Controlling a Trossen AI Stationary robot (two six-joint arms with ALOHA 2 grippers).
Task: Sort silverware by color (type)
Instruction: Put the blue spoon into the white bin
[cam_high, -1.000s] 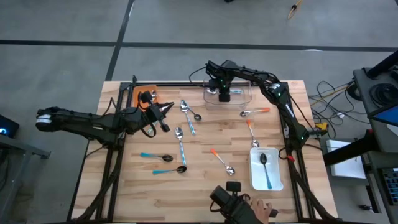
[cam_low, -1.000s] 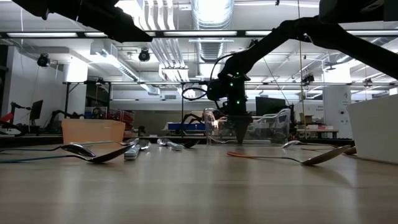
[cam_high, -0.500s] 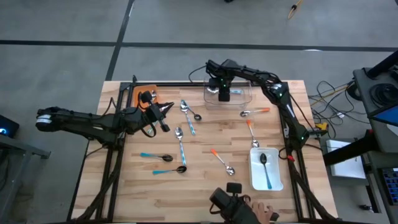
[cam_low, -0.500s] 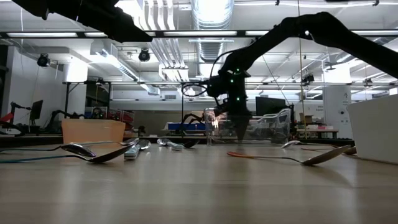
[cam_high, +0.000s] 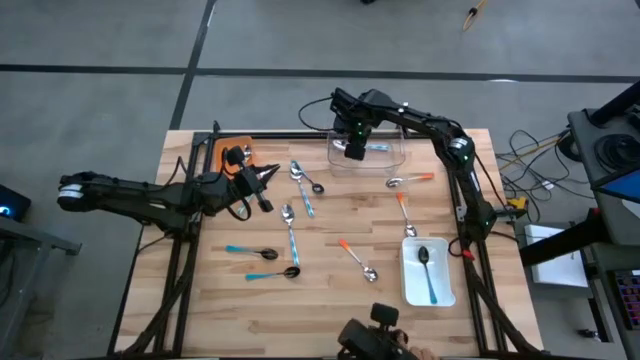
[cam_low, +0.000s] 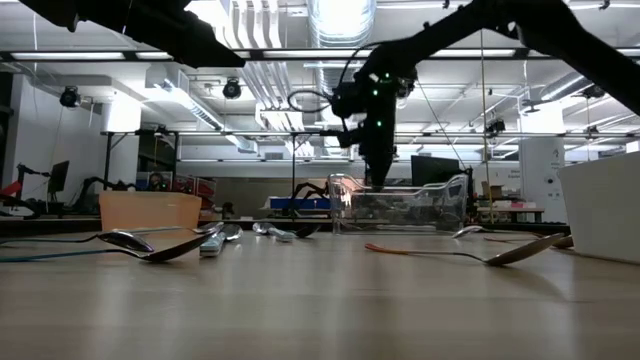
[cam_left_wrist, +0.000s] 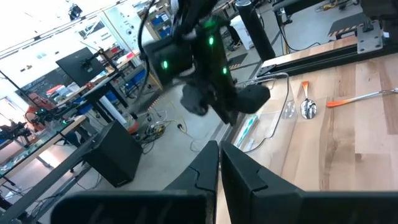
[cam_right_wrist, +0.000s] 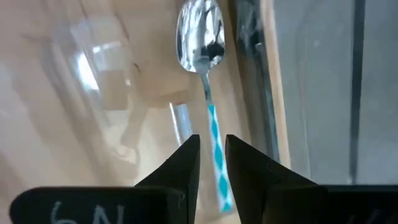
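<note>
Steel-bowled spoons with thin handles in teal, orange or plain silver lie scattered over the wooden table (cam_high: 330, 290). One teal spoon (cam_right_wrist: 208, 93) lies in the clear tray (cam_high: 392, 158) at the far edge, its bowl bright, its handle banded teal and white. Right gripper (cam_high: 354, 148) hangs above that tray, fingers a narrow gap apart, nothing between them. Another teal spoon (cam_high: 428, 272) rests in the white tray (cam_high: 410, 290) near the right front corner. Three orange spoons: one (cam_high: 410, 180) just in front of the clear tray, one (cam_high: 404, 216) between it and the white tray, one (cam_high: 358, 261) toward the front middle. Two teal spoons (cam_high: 252, 252) (cam_high: 272, 273) lie left of centre toward the front; two more (cam_high: 291, 238) (cam_high: 301, 187) and a small dark-bowled one (cam_high: 315, 186) lie mid-table. Left gripper (cam_high: 268, 176), fingers pressed together and empty, sits near the orange tray (cam_high: 215, 150) at the far left corner. Open wood runs along the front edge and at the left front corner.
</note>
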